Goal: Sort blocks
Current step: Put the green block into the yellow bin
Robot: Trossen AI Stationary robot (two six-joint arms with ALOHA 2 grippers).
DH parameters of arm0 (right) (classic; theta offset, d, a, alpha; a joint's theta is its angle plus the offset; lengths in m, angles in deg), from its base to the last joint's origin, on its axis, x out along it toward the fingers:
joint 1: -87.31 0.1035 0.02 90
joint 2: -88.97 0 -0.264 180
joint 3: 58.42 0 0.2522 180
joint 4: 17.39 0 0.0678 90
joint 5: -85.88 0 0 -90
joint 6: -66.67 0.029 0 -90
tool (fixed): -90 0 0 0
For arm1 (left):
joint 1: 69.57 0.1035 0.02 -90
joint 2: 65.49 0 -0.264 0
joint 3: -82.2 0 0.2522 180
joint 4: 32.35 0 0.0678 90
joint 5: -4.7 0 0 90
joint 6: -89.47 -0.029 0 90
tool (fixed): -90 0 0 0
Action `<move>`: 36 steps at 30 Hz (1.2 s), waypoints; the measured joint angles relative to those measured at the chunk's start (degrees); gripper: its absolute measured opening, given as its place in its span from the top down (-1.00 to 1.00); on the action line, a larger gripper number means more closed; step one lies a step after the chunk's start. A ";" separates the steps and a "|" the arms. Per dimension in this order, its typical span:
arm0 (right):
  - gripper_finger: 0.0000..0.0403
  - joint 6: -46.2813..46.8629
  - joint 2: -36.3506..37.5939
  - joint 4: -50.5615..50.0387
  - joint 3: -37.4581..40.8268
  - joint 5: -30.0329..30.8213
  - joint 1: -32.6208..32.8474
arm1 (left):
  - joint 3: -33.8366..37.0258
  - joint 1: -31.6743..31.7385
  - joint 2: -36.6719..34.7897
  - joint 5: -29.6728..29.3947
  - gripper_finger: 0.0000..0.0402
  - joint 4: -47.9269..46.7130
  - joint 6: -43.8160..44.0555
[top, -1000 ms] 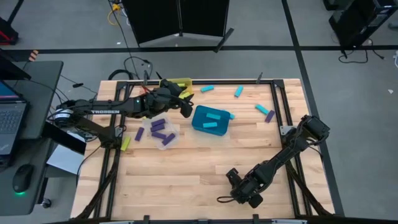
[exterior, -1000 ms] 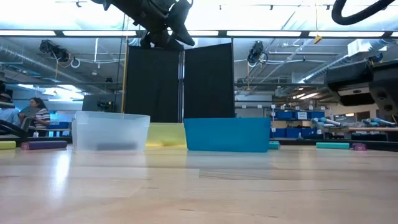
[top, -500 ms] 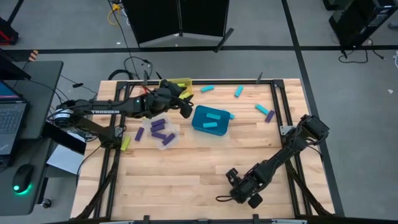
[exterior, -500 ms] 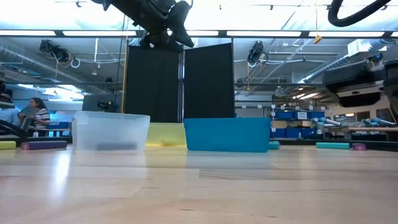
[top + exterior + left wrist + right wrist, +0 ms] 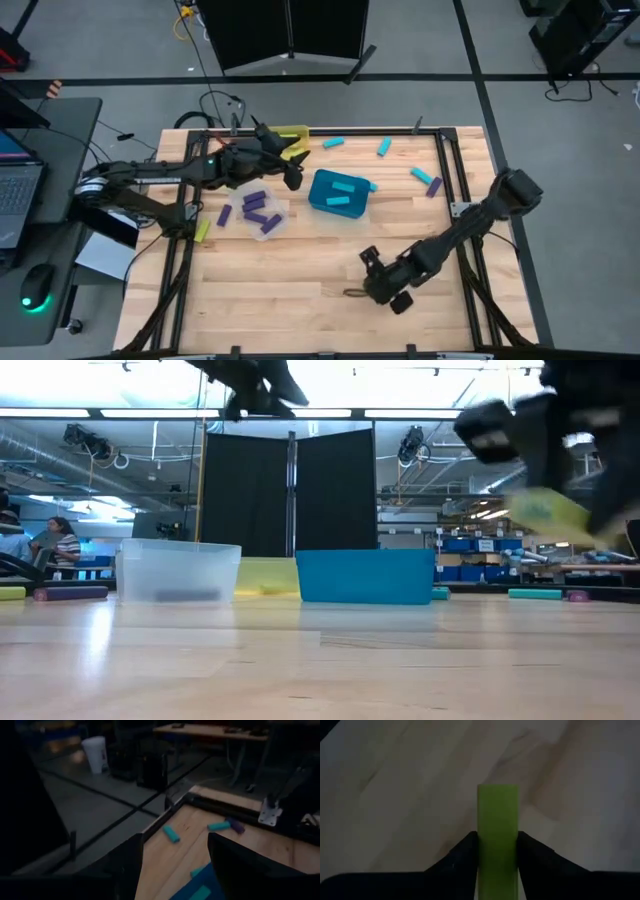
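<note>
purple blocks [image 5: 258, 210] in clear bin [image 5: 272, 231], cyan blocks [image 5: 342, 191] in teal bin [image 5: 322, 203]

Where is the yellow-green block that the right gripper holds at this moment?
The yellow-green block is clamped between the right gripper's fingers over the table's near right part, away from the teal bin.

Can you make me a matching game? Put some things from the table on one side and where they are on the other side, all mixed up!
Things:
1. yellow-green block
2. purple blocks
3. two cyan blocks
4. left gripper

Places:
A. inside the teal bin
B. pinched in the right gripper
C. inside the clear bin
D. above the table, between the yellow bin and the teal bin

Pairs: 1-B, 2-C, 3-A, 4-D
</note>
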 joint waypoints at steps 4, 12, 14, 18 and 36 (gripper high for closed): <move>0.41 -5.10 5.64 5.11 0.05 2.85 -4.56 | 0.00 -1.97 -4.18 -0.33 -0.15 0.00 -2.42; 0.41 -17.53 8.85 28.02 -0.04 -2.86 -18.61 | 0.00 -5.79 -11.48 -6.07 -0.15 -6.25 -6.17; 0.41 -18.62 7.54 33.66 -0.04 -8.02 -23.60 | 0.00 -6.74 -12.67 -8.27 -0.15 -8.55 -6.17; 0.41 -19.43 2.73 46.12 -0.09 -16.96 -34.09 | 0.00 -8.44 -15.01 -13.03 -0.15 -13.50 -5.49; 0.41 -2.86 -28.80 49.82 -31.70 -28.89 -58.24 | 0.00 -10.91 -22.26 -24.02 -0.15 -22.16 -2.49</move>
